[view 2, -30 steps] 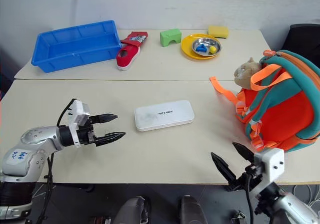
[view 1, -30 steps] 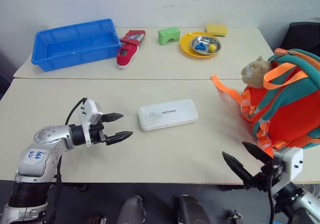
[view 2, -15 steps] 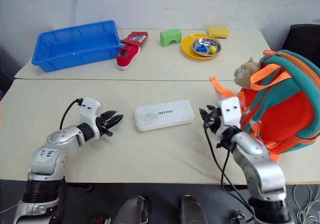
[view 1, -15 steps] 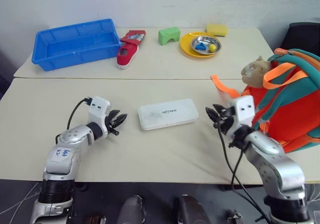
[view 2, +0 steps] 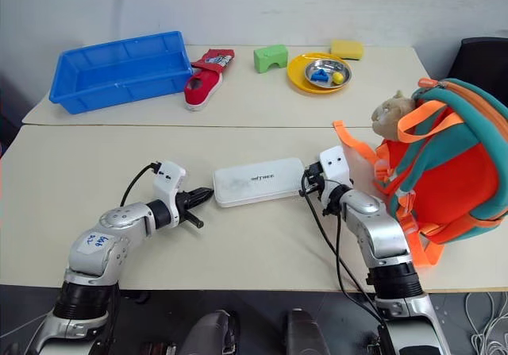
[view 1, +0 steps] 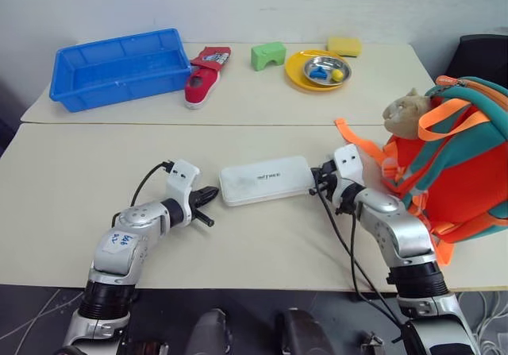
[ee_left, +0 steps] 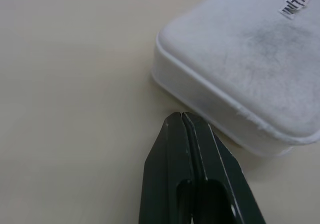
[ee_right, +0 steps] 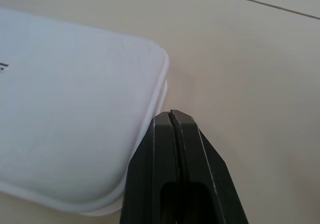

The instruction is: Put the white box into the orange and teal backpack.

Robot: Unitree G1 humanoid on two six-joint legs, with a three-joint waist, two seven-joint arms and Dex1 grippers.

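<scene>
Two cream tables (view 1: 262, 236) abut. On the far one, left to right: one blue plastic bin (view 1: 119, 67), one red shoe (view 1: 205, 75), one green block (view 1: 268, 55), one yellow plate (view 1: 298, 77) carrying one metal bowl (view 1: 326, 71), and one yellow sponge (view 1: 344, 46). On the near table, the left end effector (view 1: 209, 195), fingers pressed together and holding nothing, points at the left end of the single white box (view 1: 266, 179), its tip just beside the box wall in the left wrist view. The right end effector (view 1: 317, 179), likewise pressed together and empty, sits against the box's right end. At far right stands the one orange and teal backpack (view 1: 448, 160) with one tan plush toy (view 1: 405, 114); the right arm lies between box and backpack.
</scene>
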